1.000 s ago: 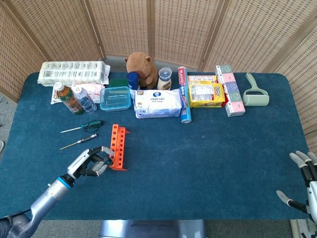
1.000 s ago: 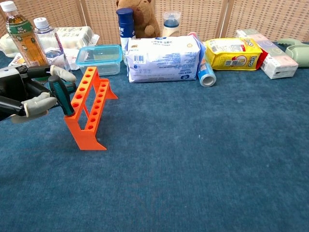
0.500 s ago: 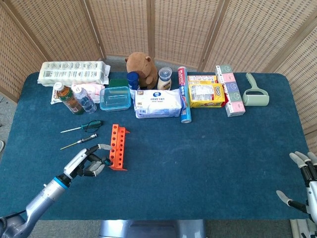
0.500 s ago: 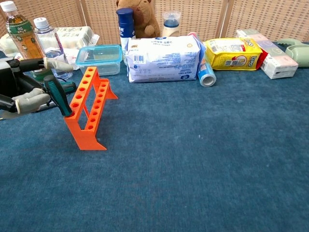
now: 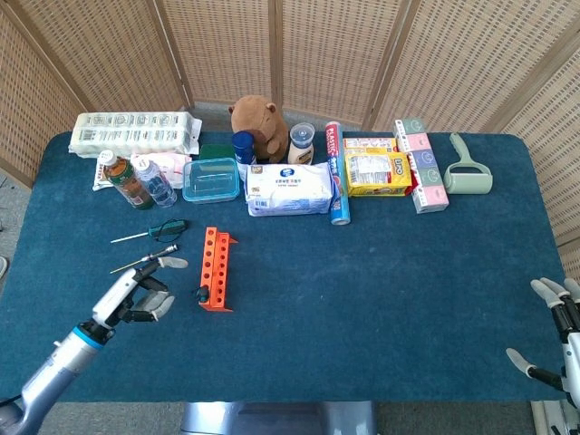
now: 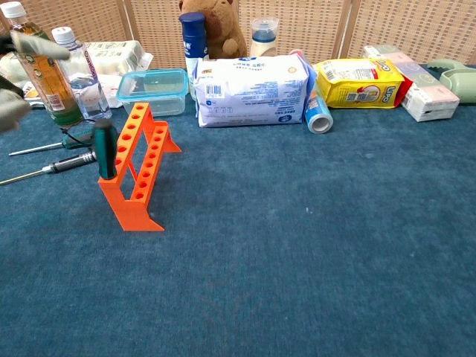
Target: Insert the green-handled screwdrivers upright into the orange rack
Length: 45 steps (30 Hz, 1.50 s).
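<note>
Chest view: green-handled screwdriver (image 6: 105, 149) upright in orange rack (image 6: 138, 168).

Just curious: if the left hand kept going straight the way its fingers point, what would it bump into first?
Probably the orange rack just beyond the left hand, not the black screwdriver lying to its side. Depth is hard to judge.

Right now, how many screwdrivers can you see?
3. One stands upright in the near end of the orange rack, its handle sticking up. Two lie on the table left of the rack: one farther back, one nearer. None seems hidden.
</note>
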Available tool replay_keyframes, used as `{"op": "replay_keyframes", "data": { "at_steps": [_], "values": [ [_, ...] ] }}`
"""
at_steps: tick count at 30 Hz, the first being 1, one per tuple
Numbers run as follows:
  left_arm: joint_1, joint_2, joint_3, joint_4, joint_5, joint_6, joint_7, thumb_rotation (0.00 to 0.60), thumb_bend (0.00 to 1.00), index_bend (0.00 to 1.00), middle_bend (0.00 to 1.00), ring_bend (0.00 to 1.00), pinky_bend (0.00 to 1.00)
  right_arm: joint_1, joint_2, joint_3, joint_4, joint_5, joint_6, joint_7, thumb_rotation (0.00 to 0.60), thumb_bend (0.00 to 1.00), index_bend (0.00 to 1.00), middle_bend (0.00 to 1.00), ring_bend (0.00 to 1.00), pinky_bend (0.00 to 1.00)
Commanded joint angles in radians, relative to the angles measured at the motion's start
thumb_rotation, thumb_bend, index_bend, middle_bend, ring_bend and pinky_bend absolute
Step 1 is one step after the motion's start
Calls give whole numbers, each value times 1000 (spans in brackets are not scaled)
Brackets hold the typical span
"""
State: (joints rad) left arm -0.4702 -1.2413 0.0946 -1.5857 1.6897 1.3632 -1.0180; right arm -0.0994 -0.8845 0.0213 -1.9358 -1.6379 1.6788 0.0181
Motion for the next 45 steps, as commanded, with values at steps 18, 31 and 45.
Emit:
{"op": "replay_keyframes", "data": {
  "at_steps": [18, 31, 45],
  "values": [
    [-10, 46, -137, 159, -399, -278, 227, 600, 459, 224, 897, 872, 914, 5, -6, 0, -3, 8, -14, -15, 600, 0, 126, 159, 22, 0],
    [-93, -100, -252, 234, -687, -430, 595, 600, 228, 224, 897, 871, 914, 7, -2, 4, 0, 16, -15, -7, 600, 0, 126, 162, 22, 0],
    [-165, -185, -302, 242, -947, -429, 1000, 600, 310, 234, 897, 872, 914, 9, 0, 4, 3, 18, -19, -1, 600, 0, 126, 163, 24, 0]
  ]
}}
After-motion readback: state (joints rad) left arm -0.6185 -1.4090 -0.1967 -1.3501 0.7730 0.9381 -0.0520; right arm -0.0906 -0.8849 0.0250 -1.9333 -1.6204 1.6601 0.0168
